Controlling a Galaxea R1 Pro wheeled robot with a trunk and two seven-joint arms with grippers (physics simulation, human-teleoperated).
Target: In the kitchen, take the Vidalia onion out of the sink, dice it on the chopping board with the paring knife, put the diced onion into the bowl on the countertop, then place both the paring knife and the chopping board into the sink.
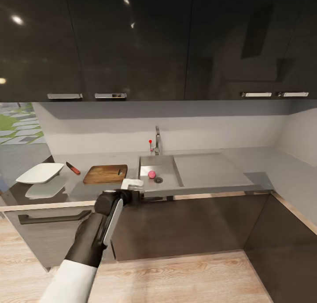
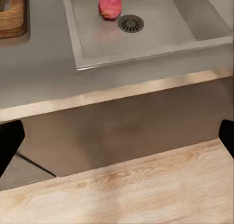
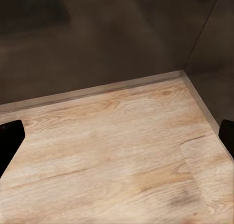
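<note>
1. Left gripper raised in front of the countertop's pale front edge, just short of the sink's front rim; fingers spread wide, dark tips sitting at opposite edges of the left wrist view, nothing between them.
2. Right gripper spread open too, dark tips at both sides of the right wrist view, hanging over the wooden floor near a corner of the dark base cabinets, holding nothing.
3. Next out, sink set into the countertop, grey steel, basin on its left and a flat draining area on its right.
4. Vidalia onion down in the basin, whole and pinkish-red, just beside the round drain, towards the front of the basin. Same pair seen up close from the left wrist: onion apart from the drain by a sliver.
5. Chopping board flat on the countertop just left of the sink, slot handle at the end nearest the basin.
6. Paring knife left of the board, lying flat, red handle towards the board, dark blade pointing away towards the back.
7. Bowl furthest left, white and squarish, near the countertop's left end, reflection showing below it in the gloss.
8. Chrome tap and red knob at the sink's back rim, against the wall.
9. Dark glossy wall cabinets above all of it.
</note>
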